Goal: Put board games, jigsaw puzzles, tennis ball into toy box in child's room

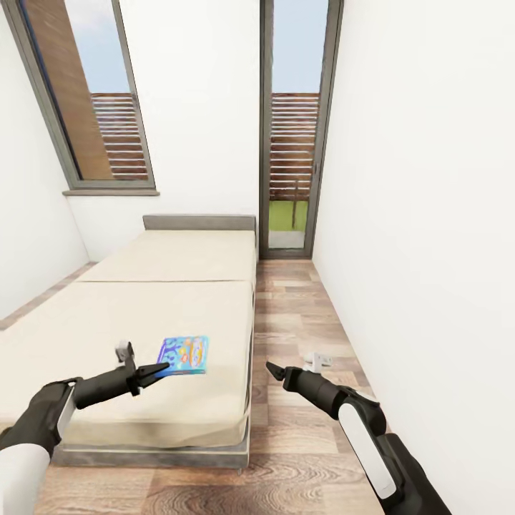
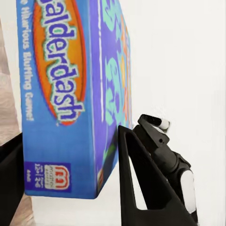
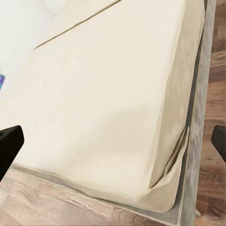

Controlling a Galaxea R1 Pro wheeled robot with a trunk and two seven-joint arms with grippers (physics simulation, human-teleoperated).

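A small blue board game (image 1: 184, 355) printed "Balderdash" is over the near part of the bed (image 1: 143, 300), a beige two-part mattress on a grey frame. My left gripper (image 1: 159, 370) reaches it from the left and holds its near edge. In the left wrist view the box (image 2: 61, 94) fills the gap between the two dark fingers (image 2: 136, 183), which press its sides, with white wall behind it. My right gripper (image 1: 274, 370) hangs open over the wood floor just right of the bed. Its wrist view looks down on the mattress corner (image 3: 155, 188), its fingertips (image 3: 9, 146) spread wide.
The room is narrow. A white wall (image 1: 429, 250) runs close along the right and a tall glass door (image 1: 293, 143) stands at the far end. A strip of plank floor (image 1: 293, 322) lies between bed and wall.
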